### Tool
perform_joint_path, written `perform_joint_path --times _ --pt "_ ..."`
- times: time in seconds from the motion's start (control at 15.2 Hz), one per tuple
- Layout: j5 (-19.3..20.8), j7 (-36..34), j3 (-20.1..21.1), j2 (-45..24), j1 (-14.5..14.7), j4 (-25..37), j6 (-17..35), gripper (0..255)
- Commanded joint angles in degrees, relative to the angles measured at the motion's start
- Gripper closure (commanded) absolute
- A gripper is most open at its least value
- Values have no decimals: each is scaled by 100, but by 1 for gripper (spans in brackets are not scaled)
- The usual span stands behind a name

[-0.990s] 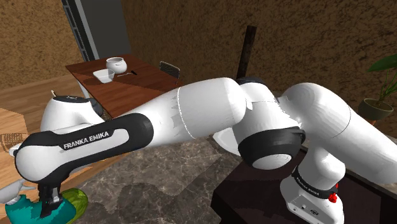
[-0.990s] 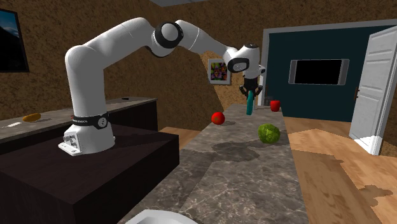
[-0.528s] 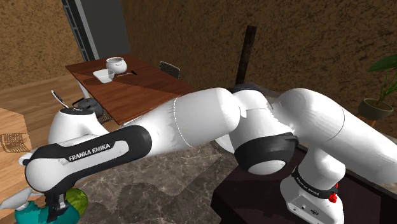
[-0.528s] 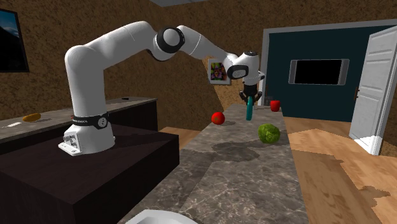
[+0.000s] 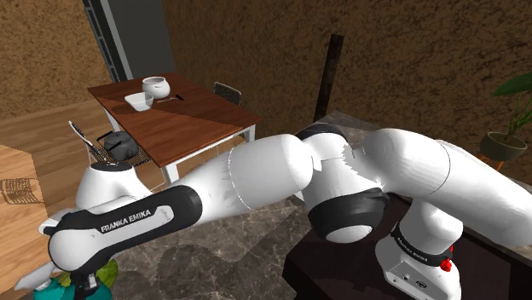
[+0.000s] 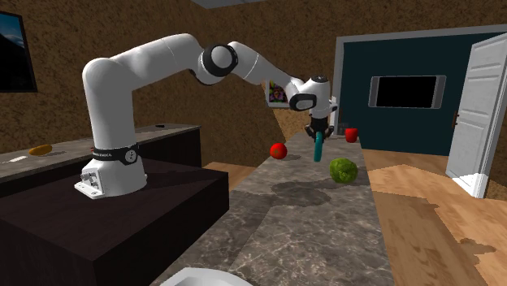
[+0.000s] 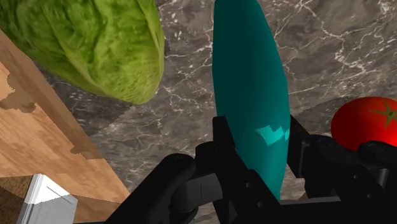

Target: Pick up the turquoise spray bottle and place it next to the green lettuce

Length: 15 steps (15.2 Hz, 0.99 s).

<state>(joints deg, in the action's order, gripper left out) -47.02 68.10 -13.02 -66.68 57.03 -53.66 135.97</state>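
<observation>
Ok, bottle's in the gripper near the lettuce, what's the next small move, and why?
Probably lower straight down: the gripper clasps the teal spray bottle, which seems to hang just above the counter, between the lettuce and the tomato.

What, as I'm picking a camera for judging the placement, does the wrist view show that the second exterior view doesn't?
Wrist view: the black gripper with its fingers clasping the turquoise spray bottle by its sides, and the veins of the grey marble counter beneath. Second exterior view: the whole white arm, its dark box stand, a red cup and a white door. Both: the bottle, the green leafy lettuce and the round red tomato.
</observation>
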Motion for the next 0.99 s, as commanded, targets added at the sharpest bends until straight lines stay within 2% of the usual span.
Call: perform_joint_path --times 0.0,0.92 --pt "-21 34 28 -117 -17 67 55 255" --pt "-31 35 158 -1235 -170 1077 223 255"
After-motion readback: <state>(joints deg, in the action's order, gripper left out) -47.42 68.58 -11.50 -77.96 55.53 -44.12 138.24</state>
